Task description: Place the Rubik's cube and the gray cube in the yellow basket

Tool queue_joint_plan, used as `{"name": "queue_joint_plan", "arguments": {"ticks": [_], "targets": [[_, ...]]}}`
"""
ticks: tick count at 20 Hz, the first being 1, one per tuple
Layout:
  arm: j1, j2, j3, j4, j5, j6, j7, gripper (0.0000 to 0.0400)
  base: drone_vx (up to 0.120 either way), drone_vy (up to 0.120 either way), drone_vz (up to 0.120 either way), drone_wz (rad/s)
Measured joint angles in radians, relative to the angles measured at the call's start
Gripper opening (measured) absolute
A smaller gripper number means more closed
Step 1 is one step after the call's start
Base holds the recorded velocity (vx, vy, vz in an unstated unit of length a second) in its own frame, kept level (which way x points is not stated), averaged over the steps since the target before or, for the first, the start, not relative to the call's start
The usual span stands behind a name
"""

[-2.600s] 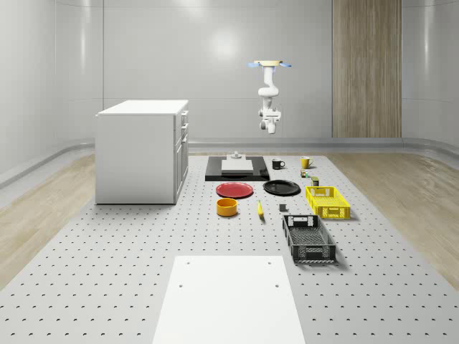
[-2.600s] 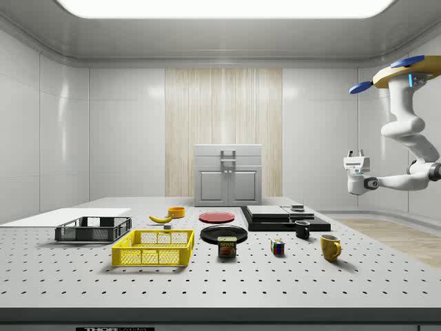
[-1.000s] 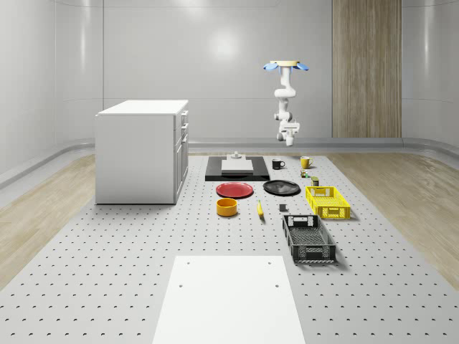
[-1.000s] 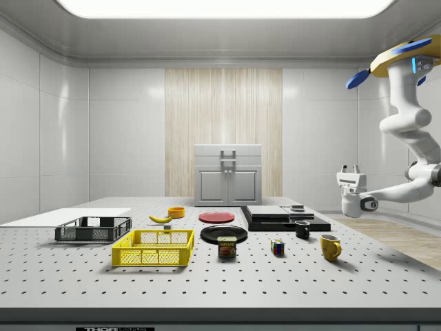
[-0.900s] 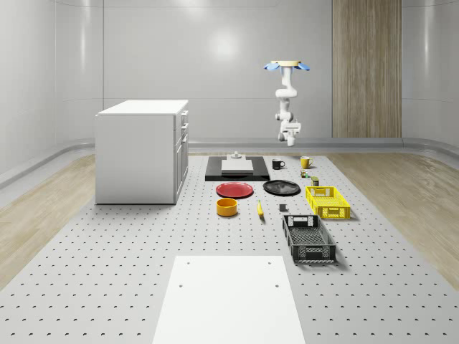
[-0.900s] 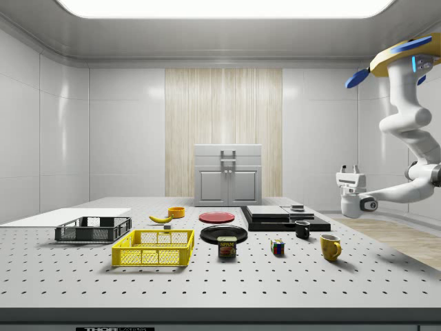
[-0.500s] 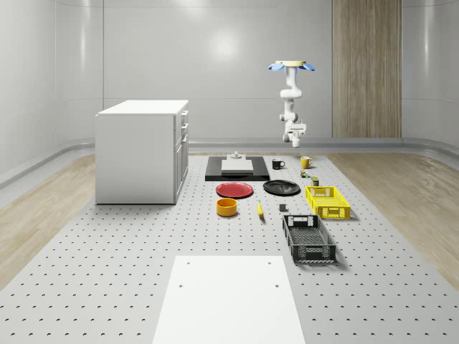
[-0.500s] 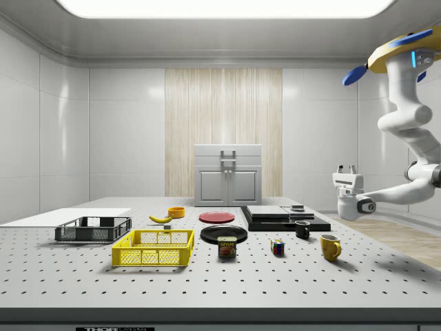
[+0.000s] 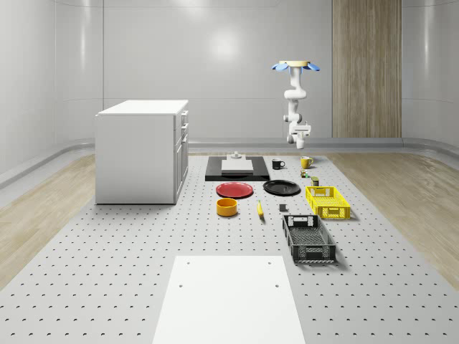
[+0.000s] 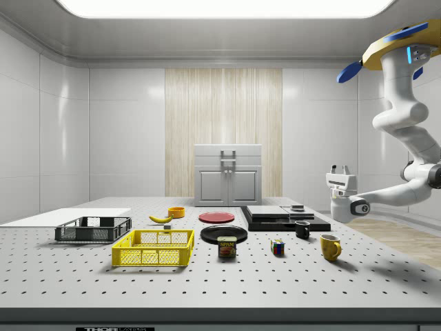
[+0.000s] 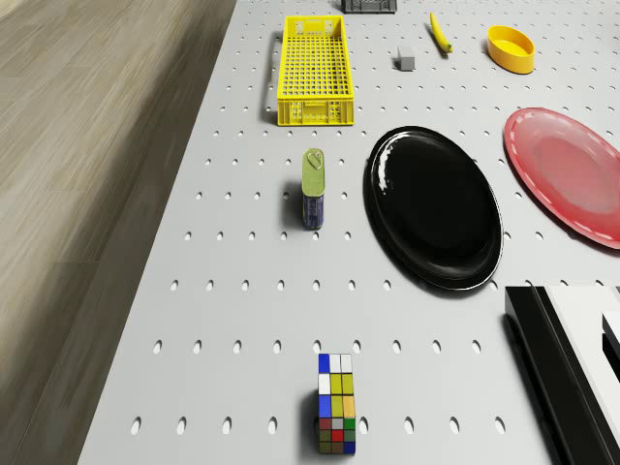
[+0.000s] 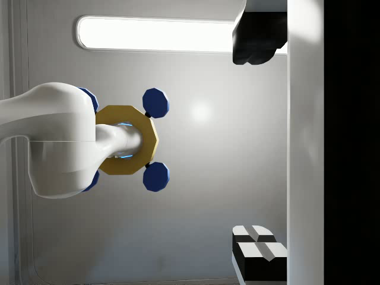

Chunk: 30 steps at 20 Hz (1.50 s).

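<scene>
The Rubik's cube (image 11: 336, 405) (image 10: 278, 247) (image 9: 305, 173) stands on the perforated table between the yellow mug (image 10: 330, 246) and a tin can (image 11: 313, 188). The small gray cube (image 11: 406, 60) (image 9: 282, 208) lies on the table beside the yellow basket (image 11: 313, 70) (image 10: 154, 248) (image 9: 328, 201), which holds nothing. The drone (image 9: 295, 67) (image 10: 400, 41) hovers high over the table's far end. My gripper (image 10: 338, 167) (image 9: 302, 129) (image 12: 259, 142) hangs in the air well above the mug and cube, fingers pointing up toward the ceiling, open, nothing between them.
A black plate (image 11: 433, 206), a red plate (image 11: 567, 174), an orange bowl (image 11: 511, 48) and a banana (image 11: 440, 31) lie mid-table. A black basket (image 9: 308, 239), a black slab (image 9: 237, 168), a black mug (image 9: 277, 163) and a white cabinet (image 9: 143, 150) also stand on it.
The drone and arm have shifted toward the whole-scene view's right, and the gripper has sunk lower, nearer the mug and Rubik's cube. The objects on the table have not moved.
</scene>
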Motion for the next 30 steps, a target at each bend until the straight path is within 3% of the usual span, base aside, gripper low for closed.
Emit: {"name": "queue_joint_plan", "arguments": {"ticks": [12, 19, 22, 26, 30], "targets": [[-0.024, -0.008, 0.078, -0.012, -0.11, 0.01, 0.014, 0.04, 0.12, 0.0, 0.0, 0.0], [-0.085, -0.024, 0.27, -0.07, -0.384, 0.023, 0.054, 0.04, 0.12, 0.0, -0.103, 0.0], [-0.14, -0.044, 0.425, -0.157, -0.615, 0.035, 0.095, 0.04, 0.12, 0.0, -0.12, 0.0], [-0.256, -0.093, 0.678, -0.378, -1.039, 0.047, 0.202, 0.04, 0.12, 0.0, -0.12, 0.0], [-0.438, -0.151, 0.902, -0.626, -1.473, 0.007, 0.372, 0.04, 0.12, 0.0, -0.12, 0.0]]}}
